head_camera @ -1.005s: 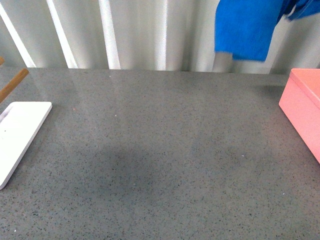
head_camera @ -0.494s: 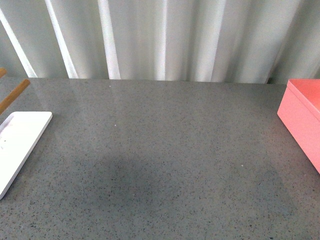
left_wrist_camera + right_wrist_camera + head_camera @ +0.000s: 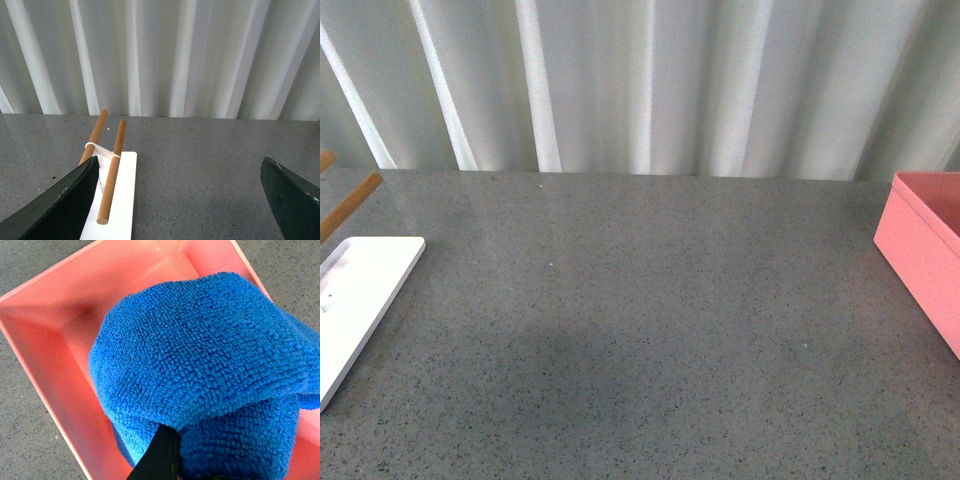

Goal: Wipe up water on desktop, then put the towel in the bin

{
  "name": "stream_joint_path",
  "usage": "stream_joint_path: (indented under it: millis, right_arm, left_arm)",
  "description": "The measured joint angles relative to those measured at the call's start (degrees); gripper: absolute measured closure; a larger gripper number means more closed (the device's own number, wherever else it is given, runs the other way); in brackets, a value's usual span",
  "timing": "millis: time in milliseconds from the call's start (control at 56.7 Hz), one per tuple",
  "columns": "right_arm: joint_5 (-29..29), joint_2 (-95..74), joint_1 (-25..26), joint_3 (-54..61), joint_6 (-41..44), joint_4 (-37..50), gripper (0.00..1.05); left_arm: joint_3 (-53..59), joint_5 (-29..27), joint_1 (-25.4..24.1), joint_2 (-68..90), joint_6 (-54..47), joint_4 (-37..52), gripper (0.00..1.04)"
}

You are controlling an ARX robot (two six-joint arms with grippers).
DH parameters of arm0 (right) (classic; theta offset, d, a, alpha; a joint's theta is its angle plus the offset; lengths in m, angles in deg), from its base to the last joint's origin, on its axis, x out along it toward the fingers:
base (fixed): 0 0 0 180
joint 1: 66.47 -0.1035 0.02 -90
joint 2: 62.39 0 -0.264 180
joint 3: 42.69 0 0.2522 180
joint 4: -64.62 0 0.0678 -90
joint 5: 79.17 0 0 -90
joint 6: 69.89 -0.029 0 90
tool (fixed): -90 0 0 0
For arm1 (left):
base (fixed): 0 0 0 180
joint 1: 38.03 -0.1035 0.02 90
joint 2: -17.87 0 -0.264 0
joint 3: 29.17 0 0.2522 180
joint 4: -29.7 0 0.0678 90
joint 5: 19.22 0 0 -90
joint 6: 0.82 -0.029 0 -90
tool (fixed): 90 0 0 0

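Note:
The bright blue towel (image 3: 200, 360) hangs bunched in my right gripper (image 3: 170, 460), which is shut on it; only one black finger (image 3: 160, 452) shows under the cloth. The towel hangs over the open salmon-pink bin (image 3: 60, 330). In the front view the bin (image 3: 920, 240) stands at the right edge of the dark-grey speckled desktop (image 3: 640, 330); towel and arms are out of that view. My left gripper (image 3: 182, 200) is open and empty above the desktop (image 3: 200, 165), its two dark fingers (image 3: 60, 200) wide apart.
A flat white tray (image 3: 355, 290) lies at the desktop's left edge, with two wooden rods (image 3: 112, 170) held by a white band resting on it (image 3: 120, 200). White pleated curtains (image 3: 640, 80) hang behind the desktop's far edge.
Two seconds ago the towel hung at the upper right of the front view; it has moved right and out of that view. The front view has tilted slightly.

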Motion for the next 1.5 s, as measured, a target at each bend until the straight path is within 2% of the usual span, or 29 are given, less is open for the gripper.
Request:
stream_joint_path:
  millis: [53,159,264,458,564,599,652,705,776,864,970,1111,1146,1252,1340,1446,1499]
  right_arm:
    - [-0.3,-0.5,0.3,-0.2,-0.5,0.0,1.00]
    - [0.5,-2.0,1.1,-0.5,-1.3,-0.1,0.84]
    - [0.9,-4.1,1.8,-1.6,-2.3,-1.7,0.63]
    - [2.1,-6.4,2.3,-3.8,-2.1,-3.9,0.33]
    - [2.6,-6.8,2.4,-3.6,-1.6,-1.7,0.08]
    - [3.2,-6.2,2.5,-3.1,-1.7,0.7,0.05]
    - [3.0,-4.5,2.6,-2.3,-1.4,3.9,0.07]
    - [0.4,-2.1,2.4,0.0,0.1,9.2,0.07]
    - [-2.1,4.6,1.5,5.4,4.0,20.3,0.07]
    - [0.0,16.0,-0.3,13.6,10.3,35.6,0.07]
    - [7.4,30.1,-4.1,23.5,20.0,49.8,0.07]
    - [19.9,42.1,-8.1,34.7,27.4,50.4,0.07]
    - [21.2,44.0,-8.6,37.2,28.4,49.9,0.07]
    - [12.1,51.5,-10.9,49.9,19.1,56.2,0.27]
    - [10.5,57.5,-12.0,58.4,13.4,59.1,0.49]
    - [9.7,61.9,-13.8,65.6,11.6,61.2,0.77]
    - [8.3,63.5,-14.7,67.8,11.4,61.5,0.88]
  left_arm:
    - [0.0,0.0,0.0,0.0,0.0,0.0,0.07]
    - [0.0,0.0,0.0,0.0,0.0,0.0,0.07]
    - [0.0,0.0,0.0,0.0,0.0,0.0,0.07]
    - [0.0,0.0,0.0,0.0,0.0,0.0,0.07]
    - [0.0,0.0,0.0,0.0,0.0,0.0,0.07]
    - [0.0,0.0,0.0,0.0,0.0,0.0,0.07]
    - [0.0,0.0,0.0,0.0,0.0,0.0,0.07]
    - [0.0,0.0,0.0,0.0,0.0,0.0,0.07]
    - [0.0,0.0,0.0,0.0,0.0,0.0,0.07]
    - [0.0,0.0,0.0,0.0,0.0,0.0,0.07]
    - [0.0,0.0,0.0,0.0,0.0,0.0,0.07]
    - [0.0,0.0,0.0,0.0,0.0,0.0,0.07]
    - [0.0,0.0,0.0,0.0,0.0,0.0,0.07]
    - [0.0,0.0,0.0,0.0,0.0,0.0,0.07]
    - [0.0,0.0,0.0,0.0,0.0,0.0,0.07]
    - [0.0,0.0,0.0,0.0,0.0,0.0,0.07]
    - [0.0,0.0,0.0,0.0,0.0,0.0,0.07]
